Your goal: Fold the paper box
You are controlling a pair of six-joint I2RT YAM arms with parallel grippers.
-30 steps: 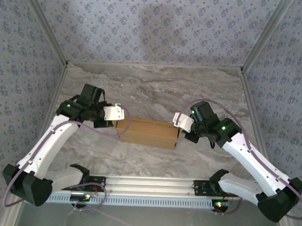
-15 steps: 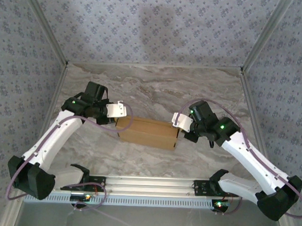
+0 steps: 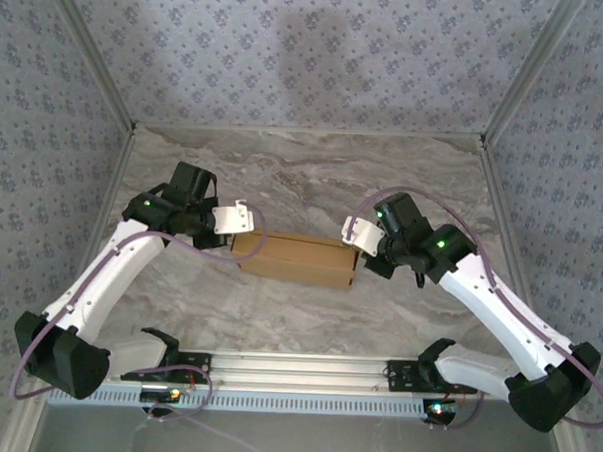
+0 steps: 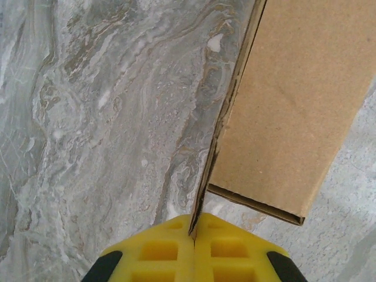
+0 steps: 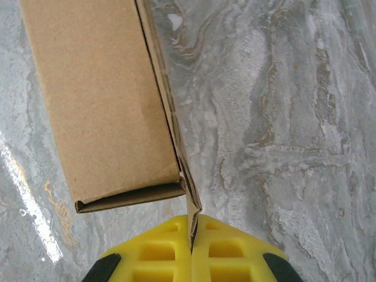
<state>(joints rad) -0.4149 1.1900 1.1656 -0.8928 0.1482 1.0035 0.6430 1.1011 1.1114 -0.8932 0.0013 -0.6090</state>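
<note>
- While the 2 arms bent inward from the near edge, the left gripper [image 4: 192,228] was pinched shut on a thin flap edge at the left end of the paper box [image 3: 295,259].
- The right gripper [image 5: 191,228] was clamped likewise on the right end's flap edge.
- The box lay lengthwise between them on the marbled table [image 3: 314,177].

Within 1 second, the left gripper [image 4: 192,228] has closed from part-open to pinch a thin cardboard edge at the left end of the paper box [image 3: 295,260]. The right gripper [image 5: 191,228] has drifted slightly back and inward. Between the 2 grippers, the box now looks narrower front to back.
</note>
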